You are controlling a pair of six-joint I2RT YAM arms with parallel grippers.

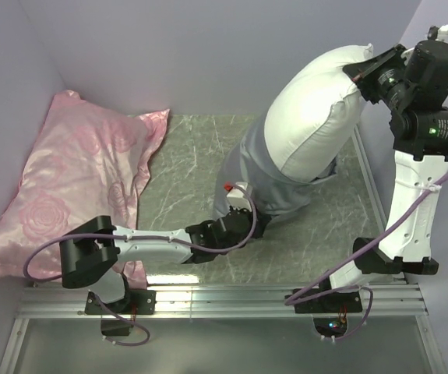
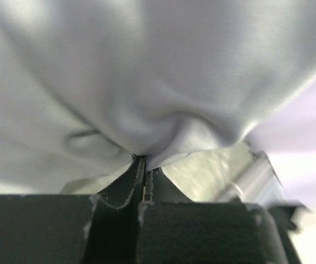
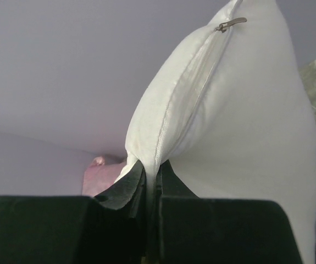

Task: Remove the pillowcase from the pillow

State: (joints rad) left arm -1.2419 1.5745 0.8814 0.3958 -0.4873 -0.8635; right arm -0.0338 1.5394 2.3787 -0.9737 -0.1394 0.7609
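The white pillow (image 1: 317, 117) is lifted at the right, its upper end high and most of it out of the grey pillowcase (image 1: 259, 167), which is bunched round its lower end on the table. My right gripper (image 1: 361, 75) is shut on the pillow's zipped edge (image 3: 163, 126). My left gripper (image 1: 247, 222) is above the table, shut on a fold of the pillowcase (image 2: 163, 126); the jaws stand closed with grey cloth pinched at their tips.
A shiny pink rose-patterned pillow (image 1: 75, 171) lies at the left against the wall. The green marbled tabletop (image 1: 185, 171) shows between it and the pillowcase. Pale lavender walls close the back and both sides. A metal rail (image 1: 224, 300) runs along the near edge.
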